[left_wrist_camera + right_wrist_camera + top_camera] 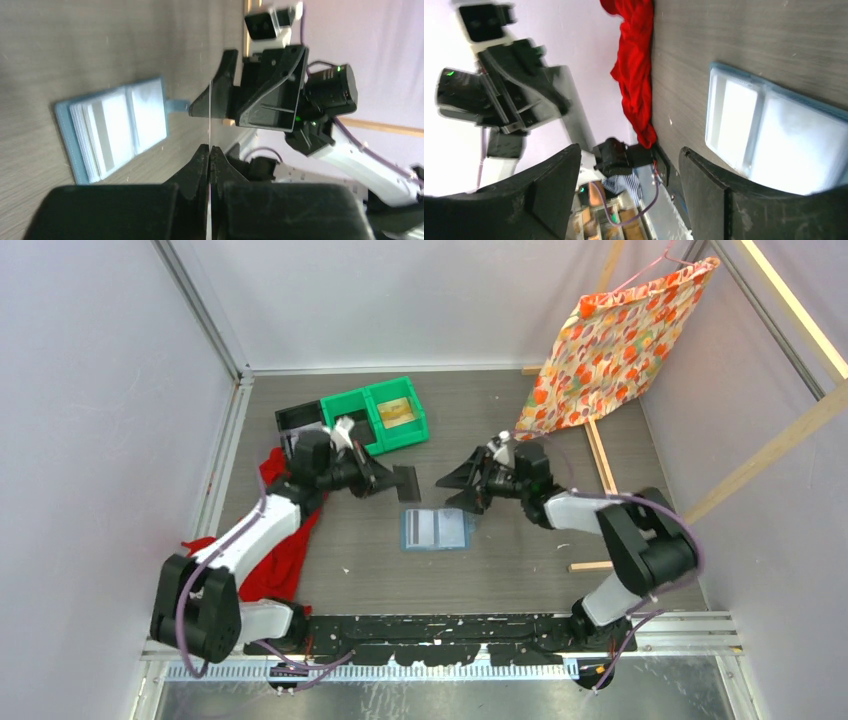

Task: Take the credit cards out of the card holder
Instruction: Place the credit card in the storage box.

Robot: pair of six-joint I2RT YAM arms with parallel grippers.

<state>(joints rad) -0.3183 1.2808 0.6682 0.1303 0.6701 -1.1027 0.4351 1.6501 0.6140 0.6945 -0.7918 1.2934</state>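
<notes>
The light-blue card holder (437, 529) lies open and flat on the table between the arms. My left gripper (390, 481) is shut on a dark credit card (408, 483) and holds it above the table, up and left of the holder. In the left wrist view the card (210, 112) shows edge-on as a thin line between the closed jaws of the left gripper (210, 148). The holder (115, 127) lies beyond, with pale cards (97, 137) in its slots. My right gripper (450, 492) is open and empty, facing the left one, just above the holder's far edge. In the right wrist view the right gripper (629, 155) is open, with the holder (774, 135) at right.
Green bins (385, 415) with a gold-coloured item (397, 412) and a black tray (298, 420) stand at the back left. A red cloth (285, 540) lies under the left arm. A patterned cloth (610, 340) hangs on a wooden frame (600, 455) at the back right.
</notes>
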